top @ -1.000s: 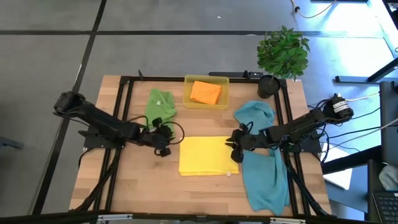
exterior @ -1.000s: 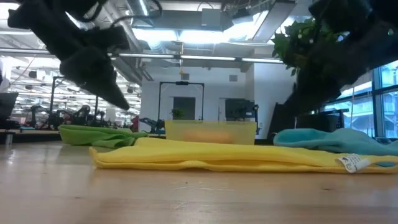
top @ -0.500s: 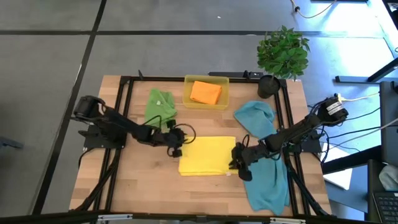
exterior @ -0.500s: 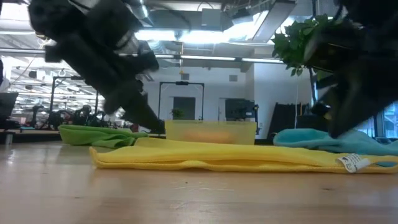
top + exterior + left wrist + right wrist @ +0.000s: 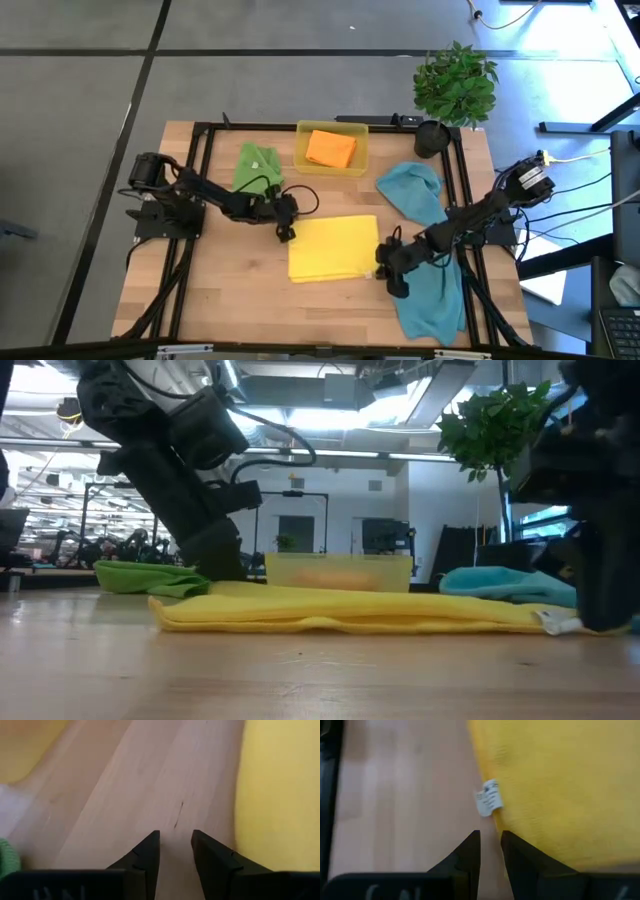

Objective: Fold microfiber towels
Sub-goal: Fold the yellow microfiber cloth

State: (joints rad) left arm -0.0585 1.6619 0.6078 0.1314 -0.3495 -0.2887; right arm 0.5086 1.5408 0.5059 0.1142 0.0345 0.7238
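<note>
A yellow towel (image 5: 335,248) lies flat on the middle of the table, with a white label (image 5: 489,800) at its near right corner. My left gripper (image 5: 287,233) stands low over bare wood just off the towel's far left corner. Its fingers (image 5: 175,834) are a little apart with nothing between them. My right gripper (image 5: 393,285) hangs low at the near right corner. It is narrowly open (image 5: 490,834), right beside the towel's edge and the label. A green towel (image 5: 256,170) lies at the far left, and a teal towel (image 5: 428,260) on the right. An orange towel (image 5: 330,148) sits in the tray.
The translucent yellow tray (image 5: 331,160) stands at the far middle. A potted plant (image 5: 452,90) is at the far right corner. A black frame (image 5: 200,150) runs along the table's sides. Bare wood lies in front of the yellow towel near the front edge.
Both grippers have come down toward the table. My left one has moved right, from beside the green towel to the yellow towel's far left corner. My right one has moved toward the near edge along the towel's right side to its near right corner, turning as it went.
</note>
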